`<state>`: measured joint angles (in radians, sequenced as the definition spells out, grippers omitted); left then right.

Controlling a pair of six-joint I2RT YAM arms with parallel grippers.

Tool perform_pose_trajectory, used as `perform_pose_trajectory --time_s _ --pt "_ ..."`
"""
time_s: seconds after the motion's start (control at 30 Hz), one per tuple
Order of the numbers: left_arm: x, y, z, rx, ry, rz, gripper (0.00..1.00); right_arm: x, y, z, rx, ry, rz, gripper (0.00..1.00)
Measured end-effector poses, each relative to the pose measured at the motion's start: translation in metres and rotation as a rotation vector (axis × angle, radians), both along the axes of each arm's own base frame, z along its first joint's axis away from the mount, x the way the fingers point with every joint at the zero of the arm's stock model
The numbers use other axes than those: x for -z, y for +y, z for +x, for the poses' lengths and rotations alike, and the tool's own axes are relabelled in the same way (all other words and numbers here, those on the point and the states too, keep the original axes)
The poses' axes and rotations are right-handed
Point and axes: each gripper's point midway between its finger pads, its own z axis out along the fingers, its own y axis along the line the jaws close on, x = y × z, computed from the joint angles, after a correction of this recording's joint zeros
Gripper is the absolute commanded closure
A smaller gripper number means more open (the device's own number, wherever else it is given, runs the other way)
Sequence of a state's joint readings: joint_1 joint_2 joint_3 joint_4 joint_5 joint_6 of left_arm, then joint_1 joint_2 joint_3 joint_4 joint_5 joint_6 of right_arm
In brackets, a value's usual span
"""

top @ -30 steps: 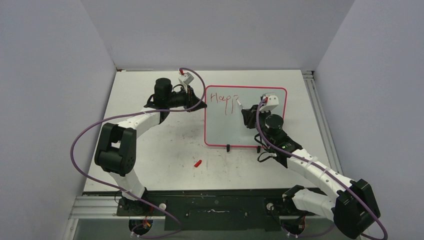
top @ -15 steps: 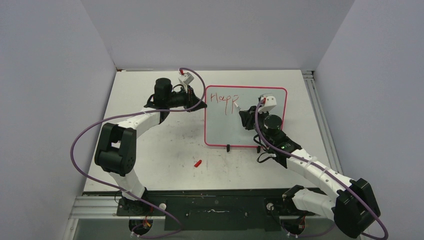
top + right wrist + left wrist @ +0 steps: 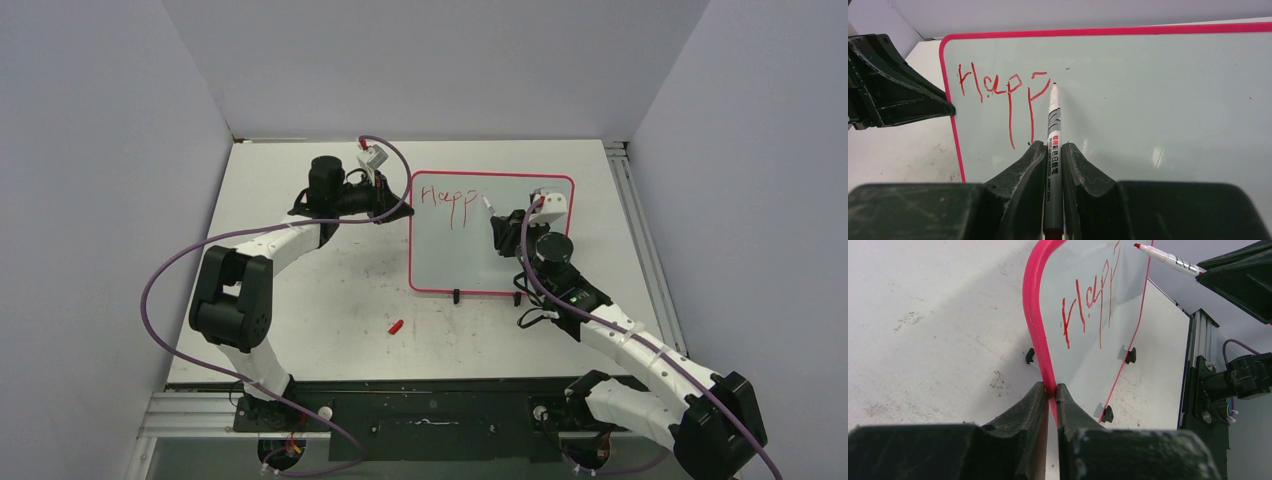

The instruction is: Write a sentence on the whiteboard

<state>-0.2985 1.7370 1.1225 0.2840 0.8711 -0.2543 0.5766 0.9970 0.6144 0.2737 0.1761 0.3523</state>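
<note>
The whiteboard [image 3: 450, 260] stands on the table, pink-rimmed, with small black clip feet [image 3: 456, 295]. The sentence [image 3: 447, 197] reads "Happ" in red near the top left corner; it also shows in the left wrist view [image 3: 1088, 310] and the right wrist view [image 3: 998, 87]. My left gripper [image 3: 393, 210] is shut on the board's left rim [image 3: 1034, 310], with the fingertips pinching the pink edge [image 3: 1051, 388]. My right gripper [image 3: 500, 230] [image 3: 1052, 147] is shut on a grey-white marker [image 3: 1053, 120]. Its red tip sits just right of the last letter. I cannot tell if it touches.
A red marker cap [image 3: 396, 326] lies on the tabletop in front of the board's left corner. An aluminium rail [image 3: 640, 240] runs along the table's right edge. Grey walls close in the left, back and right sides.
My right gripper has shifted a little to the right along the board, carrying the marker tip past the second "p". The left gripper and the board have not moved.
</note>
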Motion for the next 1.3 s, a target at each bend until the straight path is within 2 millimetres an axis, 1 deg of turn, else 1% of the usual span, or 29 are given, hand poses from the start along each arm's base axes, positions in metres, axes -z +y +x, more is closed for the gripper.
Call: perform_pose_trajectory --time_s 0.27,0.5,0.77,0.97,1.13,1.3 --pt "0.0 0.0 0.0 0.001 0.0 0.0 1.0 0.016 0.001 0.002 0.004 0.043 -0.029 0.95" --pt "0.0 0.0 0.0 -0.001 0.0 0.0 1.0 0.021 0.0 0.001 0.003 0.06 -0.039 0.95" --pt "0.0 0.0 0.0 -0.003 0.0 0.001 1.0 0.03 -0.003 -0.006 -0.001 0.083 -0.044 0.95" --pt "0.0 0.0 0.0 -0.002 0.0 0.001 1.0 0.028 -0.003 -0.008 -0.006 0.082 -0.04 0.95" --pt "-0.001 0.0 -0.001 0.001 -0.001 -0.001 1.0 0.02 -0.004 -0.008 -0.004 0.063 -0.038 0.95" --pt "-0.001 0.0 -0.001 0.001 0.0 0.0 1.0 0.008 -0.002 -0.002 -0.001 0.034 -0.03 0.95"
